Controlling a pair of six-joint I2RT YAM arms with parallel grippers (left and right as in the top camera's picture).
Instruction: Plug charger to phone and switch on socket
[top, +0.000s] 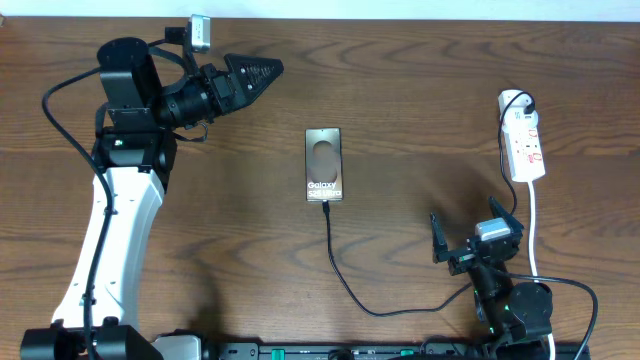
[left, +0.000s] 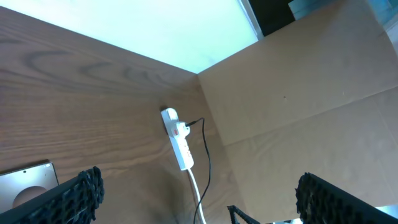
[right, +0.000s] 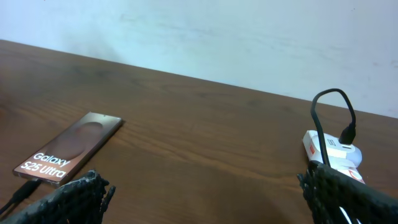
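Note:
The bronze phone (top: 324, 165) lies flat at the table's middle with its "Galaxy" lettering up. The black charger cable (top: 340, 270) has its tip at the phone's near edge and curves away toward the right arm. The white power strip (top: 526, 145) lies at the far right, a round white plug (top: 514, 100) at its far end with a black cable in it. My left gripper (top: 262, 70) is open and empty, high at the back left. My right gripper (top: 472, 232) is open and empty, near the front right. The phone (right: 68, 152) and strip (right: 333, 149) show in the right wrist view, and the strip (left: 178, 142) in the left wrist view.
The strip's white cord (top: 533, 225) runs toward the front edge past my right arm. A brown cardboard wall (left: 298, 93) stands beyond the strip in the left wrist view. A pale wall (right: 236, 37) lies behind the table.

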